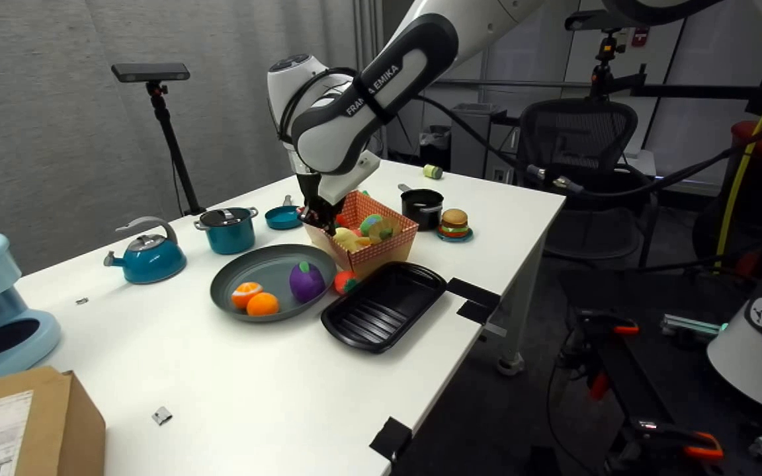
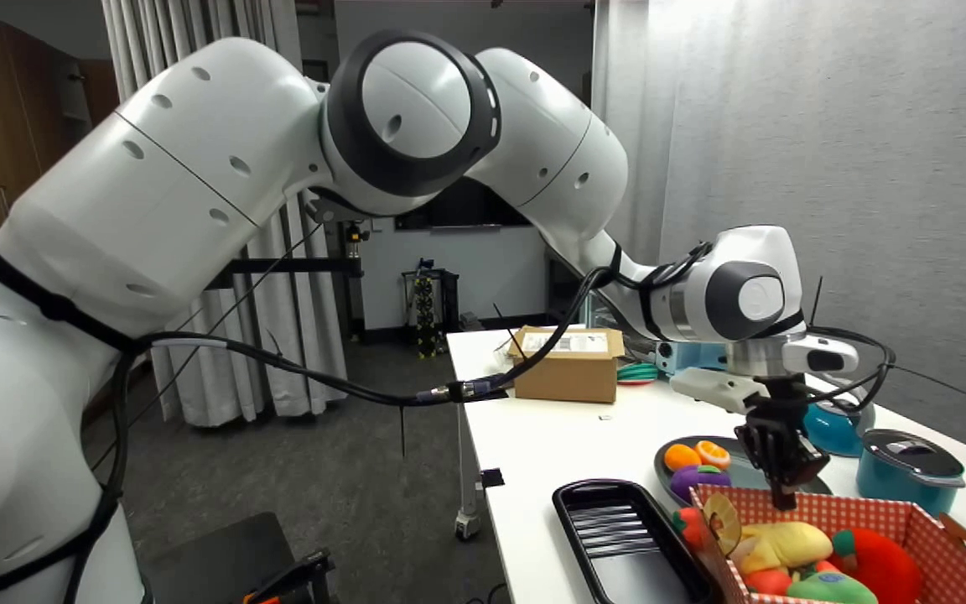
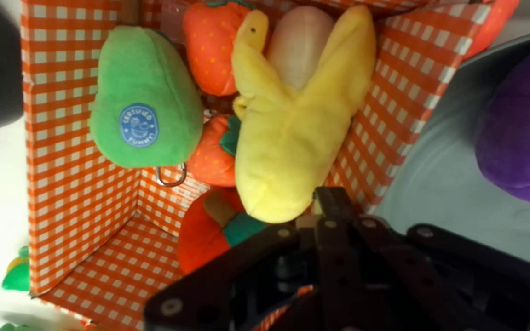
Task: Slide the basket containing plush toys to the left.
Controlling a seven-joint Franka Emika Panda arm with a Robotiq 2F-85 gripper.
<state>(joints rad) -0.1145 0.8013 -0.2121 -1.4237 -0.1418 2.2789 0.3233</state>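
The orange-and-white checked basket (image 1: 381, 254) stands on the white table, and shows in an exterior view (image 2: 856, 510) and the wrist view (image 3: 62, 151). It holds plush toys: a yellow banana (image 3: 288, 147), a green pear (image 3: 147, 101), strawberries (image 3: 212, 50) and a red-orange round toy (image 3: 200, 234). In an exterior view the banana (image 2: 785, 544) and red toy (image 2: 885, 566) show inside. My gripper (image 3: 331, 202) points down inside the basket, close to the wall on the plate side, beside the banana's end. Its fingers look shut together with nothing between them. Whether it touches the wall is unclear.
A round dark grey plate (image 1: 275, 258) with orange and purple pieces stands beside the basket. A black tray (image 1: 387, 307) and a small red toy (image 1: 345, 282) sit close by. A teal pot (image 1: 227, 231), small pan (image 1: 283, 217), black pot (image 1: 422, 208) and toy burger (image 1: 454, 223) surround it.
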